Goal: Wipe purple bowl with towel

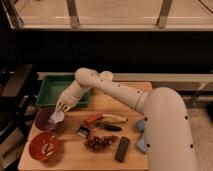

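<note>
The purple bowl (44, 121) sits at the left of the wooden table, in front of the green tray. My gripper (59, 110) hangs over the bowl's right rim, fingers pointing down. It is shut on a small white towel (56, 118), which rests on the bowl's right inner side. The white arm (115, 90) reaches in from the right, across the tray's front edge.
A green tray (50, 89) stands behind the bowl. A red bowl (44, 146) is at the front left. A carrot (92, 119), banana (115, 118), grapes (100, 142), a black remote (121, 149) and a blue object (141, 136) lie to the right.
</note>
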`<state>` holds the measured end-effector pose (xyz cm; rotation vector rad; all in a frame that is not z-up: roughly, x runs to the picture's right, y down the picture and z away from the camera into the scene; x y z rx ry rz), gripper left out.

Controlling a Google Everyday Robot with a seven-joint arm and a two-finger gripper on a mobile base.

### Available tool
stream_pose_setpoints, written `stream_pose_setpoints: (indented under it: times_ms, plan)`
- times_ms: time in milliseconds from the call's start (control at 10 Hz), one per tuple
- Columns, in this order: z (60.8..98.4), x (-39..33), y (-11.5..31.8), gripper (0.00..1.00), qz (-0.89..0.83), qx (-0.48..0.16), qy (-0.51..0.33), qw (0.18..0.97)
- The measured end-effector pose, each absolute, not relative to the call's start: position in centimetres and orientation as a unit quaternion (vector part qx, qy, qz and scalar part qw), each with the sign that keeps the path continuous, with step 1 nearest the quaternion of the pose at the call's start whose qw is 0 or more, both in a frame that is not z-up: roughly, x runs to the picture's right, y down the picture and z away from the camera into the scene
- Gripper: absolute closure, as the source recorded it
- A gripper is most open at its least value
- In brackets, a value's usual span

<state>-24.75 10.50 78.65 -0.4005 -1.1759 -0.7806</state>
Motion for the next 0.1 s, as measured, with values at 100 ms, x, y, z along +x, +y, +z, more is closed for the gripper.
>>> stream_pose_setpoints:
  times_ms: [100]
  plan:
    - [78.69, -26.2, 10.36, 1.0, -0.359, -0.18, -0.544, 0.737]
